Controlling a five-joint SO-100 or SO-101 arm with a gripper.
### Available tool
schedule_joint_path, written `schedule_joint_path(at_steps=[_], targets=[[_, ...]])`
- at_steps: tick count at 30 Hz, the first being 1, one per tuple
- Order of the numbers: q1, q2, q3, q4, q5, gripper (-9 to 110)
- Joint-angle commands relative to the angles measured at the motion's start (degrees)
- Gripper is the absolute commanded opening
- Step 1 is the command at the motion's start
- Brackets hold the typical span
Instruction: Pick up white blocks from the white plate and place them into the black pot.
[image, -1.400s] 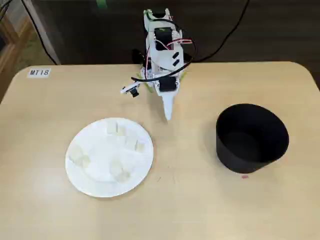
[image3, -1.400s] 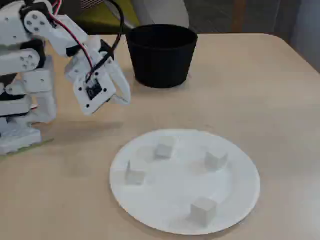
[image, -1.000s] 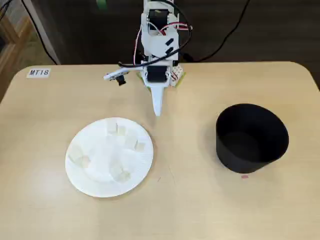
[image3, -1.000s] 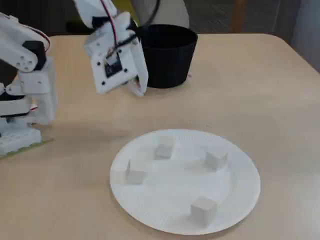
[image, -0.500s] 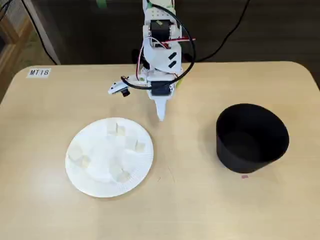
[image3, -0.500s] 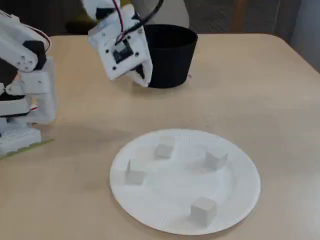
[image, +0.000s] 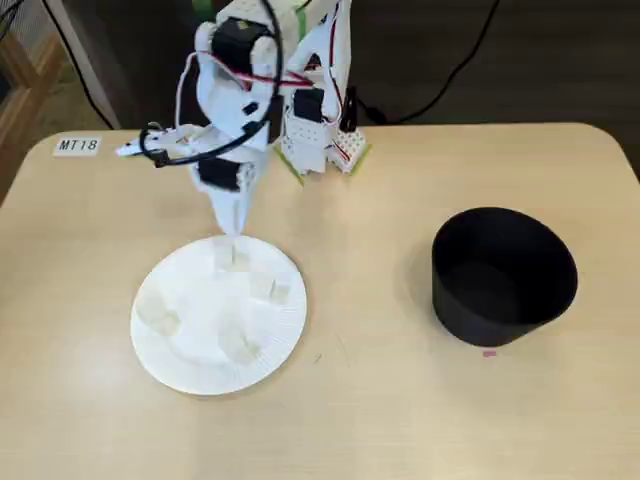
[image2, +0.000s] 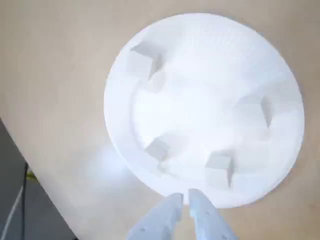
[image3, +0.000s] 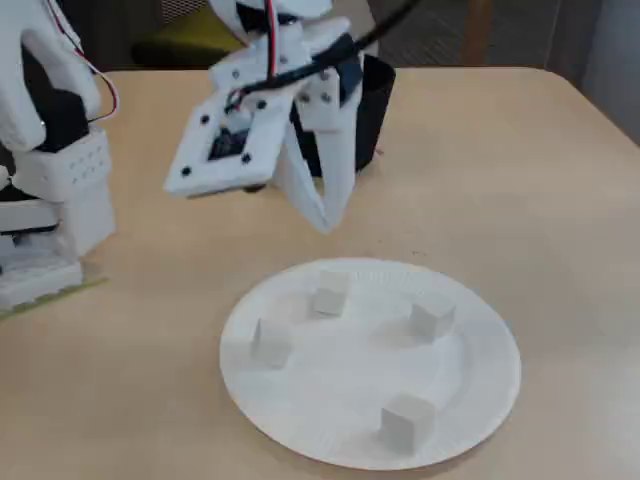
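Wrist view: narrow-jawed tool (image2: 184, 199) above ribbed round white plate (image2: 125, 95) with matte cubes (image2: 218, 168).

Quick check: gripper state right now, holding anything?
Gripper: closed and empty, hanging above the near edge of the white plate; the four white blocks visible are on the plate.

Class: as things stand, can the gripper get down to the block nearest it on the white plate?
Probably yes: the gripper hangs above the white plate's rim, nothing lies between it and the nearest block.
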Motion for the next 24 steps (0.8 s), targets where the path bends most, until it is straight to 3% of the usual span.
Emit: schedule_joint_path(at_steps=[1, 11, 24], targets=[[3.2, -3.2, -3.3, -3.8, 2.3, 3], [4.8, -20.0, -11.5, -5.7, -1.7, 28], [9.1, -45.4, -44.2, 7.7, -4.0, 33]])
